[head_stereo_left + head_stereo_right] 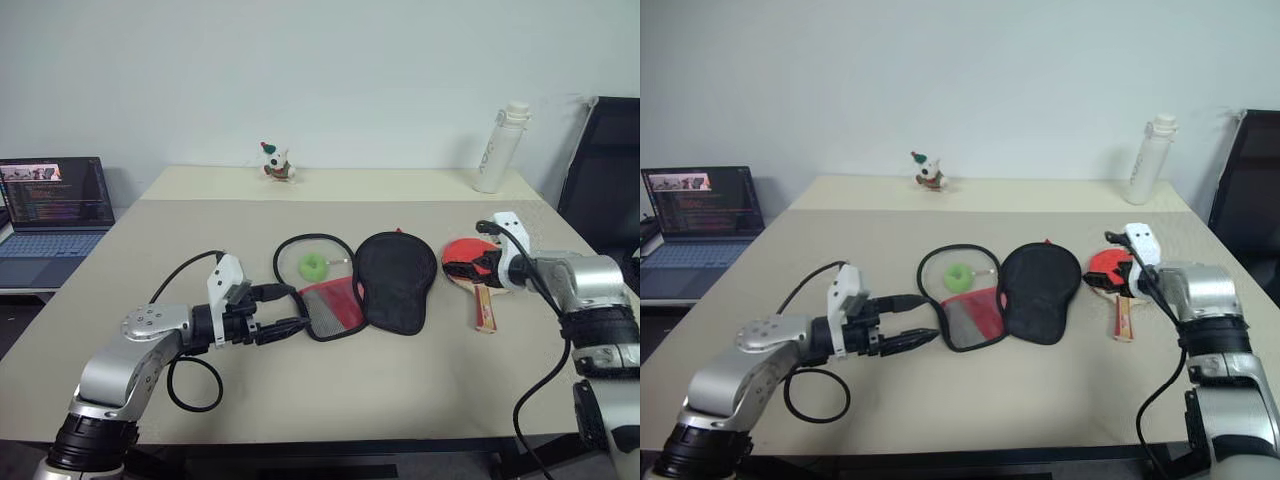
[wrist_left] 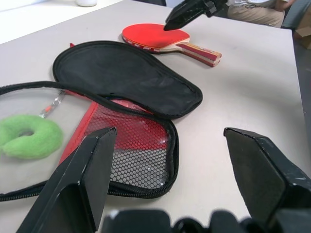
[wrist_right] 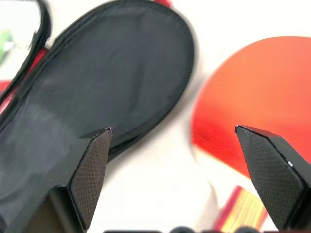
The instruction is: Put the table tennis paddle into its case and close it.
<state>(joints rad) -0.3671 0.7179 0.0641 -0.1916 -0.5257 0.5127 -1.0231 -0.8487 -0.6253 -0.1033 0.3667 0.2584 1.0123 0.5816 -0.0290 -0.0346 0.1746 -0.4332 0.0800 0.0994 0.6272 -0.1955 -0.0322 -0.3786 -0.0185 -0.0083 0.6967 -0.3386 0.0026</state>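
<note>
my left end effector [image 1: 290,310] is wide open and holds nothing. it hovers at the 9 o'clock side of the case [image 1: 355,285]. the case lies unzipped in the middle of the tabletop [image 1: 420,390], its black flap folded out toward 3 o'clock. it looks soft and floppy, so i think it will sag; the zipper rim is the best place to pinch. the table tennis paddle [image 1: 472,262] lies flat at 3 o'clock of the case, just beside it. it looks light and stiff, with a grippy rubber face. i would grab the wooden handle. my right end effector [image 3: 187,160] hangs wide open over it, holding nothing.
</note>
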